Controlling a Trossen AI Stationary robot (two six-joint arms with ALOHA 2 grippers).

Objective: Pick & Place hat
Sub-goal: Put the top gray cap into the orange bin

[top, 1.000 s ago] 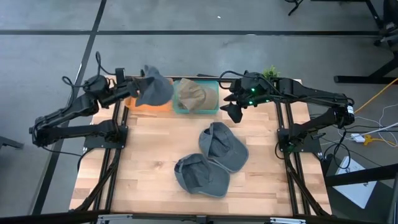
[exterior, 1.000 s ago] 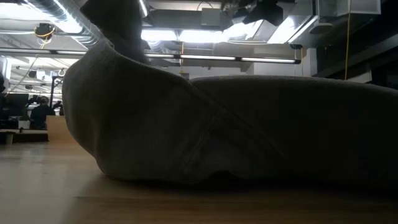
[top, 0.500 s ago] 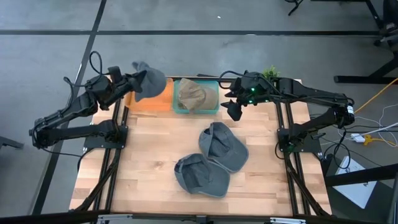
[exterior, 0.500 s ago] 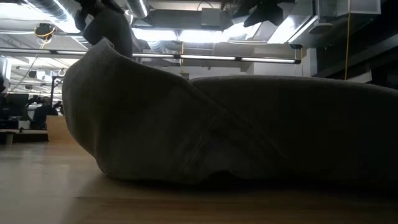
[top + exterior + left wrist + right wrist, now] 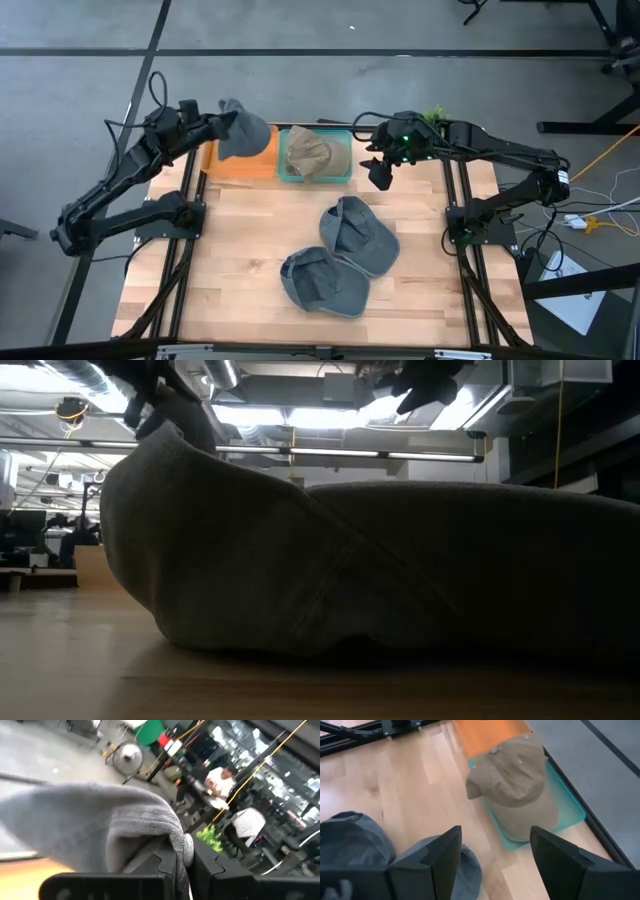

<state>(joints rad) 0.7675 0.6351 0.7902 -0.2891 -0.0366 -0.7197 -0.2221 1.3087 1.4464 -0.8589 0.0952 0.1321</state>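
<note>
My left gripper (image 5: pixel 225 125) is shut on a grey hat (image 5: pixel 246 133) and holds it in the air over the far part of the orange tray (image 5: pixel 240 166). The low view shows this hat (image 5: pixel 178 408) at the top left. A tan hat (image 5: pixel 315 153) lies in the teal tray (image 5: pixel 345 178). Two more grey hats (image 5: pixel 360 236) (image 5: pixel 322 283) lie overlapping on the table. My right gripper (image 5: pixel 379 176) hangs open above the table, just right of the teal tray, with nothing between its fingers (image 5: pixel 445 855). My left gripper pinches a bunched fold of the grey hat's cloth (image 5: pixel 184 851) between its two fingers. The fingers come nearly level from the table's left. The hat bulges out past the fingertips and hangs a little below them, lifted clear of the tray.
The two trays stand side by side at the table's far edge. The overlapping grey hats (image 5: pixel 350 840) take up the table's middle, and the nearer one (image 5: pixel 350 570) fills the low view. Bare wood lies at the near left. People sit in the room beyond.
My left gripper has swung toward the table's far left edge with the grey hat. The hat stays clear of the table and has shifted from over the orange tray's middle to over its far part.
</note>
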